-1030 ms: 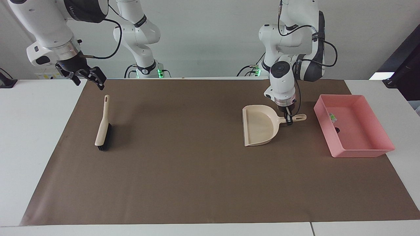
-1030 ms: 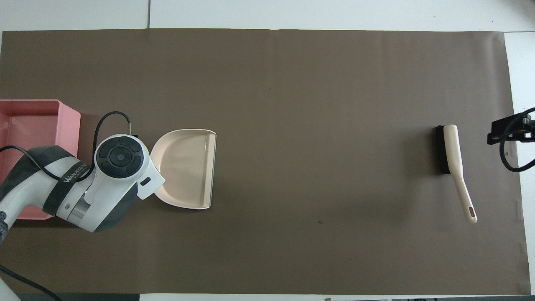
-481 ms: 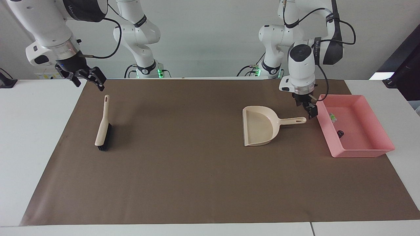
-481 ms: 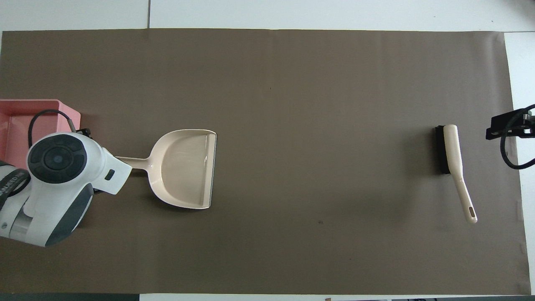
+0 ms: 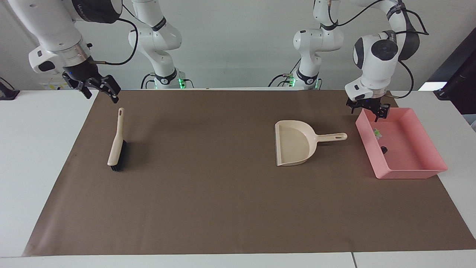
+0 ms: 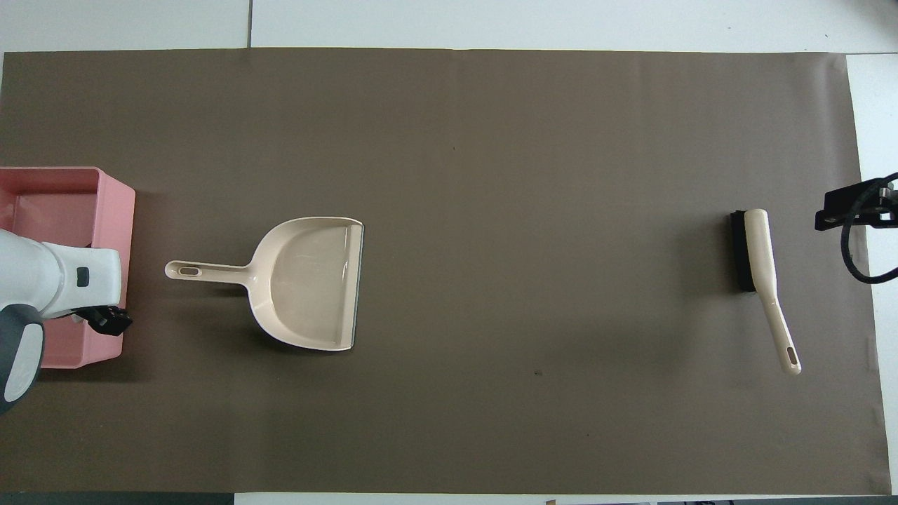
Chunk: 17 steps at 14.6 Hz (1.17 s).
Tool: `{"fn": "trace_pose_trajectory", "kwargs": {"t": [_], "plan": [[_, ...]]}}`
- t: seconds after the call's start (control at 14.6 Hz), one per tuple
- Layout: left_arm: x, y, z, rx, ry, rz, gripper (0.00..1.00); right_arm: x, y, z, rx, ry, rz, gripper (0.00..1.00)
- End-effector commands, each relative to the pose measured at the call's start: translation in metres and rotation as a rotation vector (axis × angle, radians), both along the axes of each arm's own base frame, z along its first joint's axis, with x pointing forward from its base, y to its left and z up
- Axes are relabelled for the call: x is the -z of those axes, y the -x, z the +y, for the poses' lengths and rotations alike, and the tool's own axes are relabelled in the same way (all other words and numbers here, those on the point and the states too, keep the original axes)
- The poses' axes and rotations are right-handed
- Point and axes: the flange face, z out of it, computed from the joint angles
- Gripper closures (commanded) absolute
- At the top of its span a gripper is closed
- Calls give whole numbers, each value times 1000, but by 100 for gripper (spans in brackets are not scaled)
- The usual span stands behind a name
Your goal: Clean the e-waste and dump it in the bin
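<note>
The e-waste lies in the pink bin point(image 5: 409, 173) at the left arm's end of the table: a white-and-green scrap point(image 5: 377, 133) and a black scrap point(image 5: 385, 150). My left gripper point(image 5: 367, 111) hangs open and empty over the bin's corner nearest the robots. In the overhead view the left arm covers part of the bin point(image 6: 112, 210), and the scraps are hidden there. The beige dustpan point(image 5: 293, 143) point(image 6: 309, 280) lies flat on the mat beside the bin, its handle pointing at the bin. My right gripper point(image 5: 100, 91) waits open high by the middle of the mat's short edge, holding nothing.
A beige brush with black bristles point(image 5: 116, 141) point(image 6: 754, 252) lies on the brown mat point(image 5: 208, 193) toward the right arm's end, its handle pointing at the robots. White tabletop borders the mat.
The left gripper opened and let go of the dustpan's handle, then rose and swung over to the bin. The dustpan stays flat on the mat. The right arm barely moved.
</note>
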Motion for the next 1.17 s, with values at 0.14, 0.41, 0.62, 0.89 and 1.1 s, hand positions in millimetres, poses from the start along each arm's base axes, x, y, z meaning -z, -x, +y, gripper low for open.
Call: {"fn": "trace_pose_trajectory", "kwargs": {"t": [0.14,0.41,0.62,0.89,1.1], "plan": [[-27,-28,24,-416,172,-71,1,-2,1,-4,15,-16,-4,0],[-89,-70,26,-486,188,-33,1,-2,1,-2,10,-16,-4,0],[-129,-71,16,-534,200,-58,1,-2,1,-2,12,-16,-4,0],[-174,-64,8,-579,194,-47,1,-2,1,-2,12,-18,-3,0],[-176,-58,-13,-651,187,-53,1,-2,1,-2,12,-16,-3,0]]}}
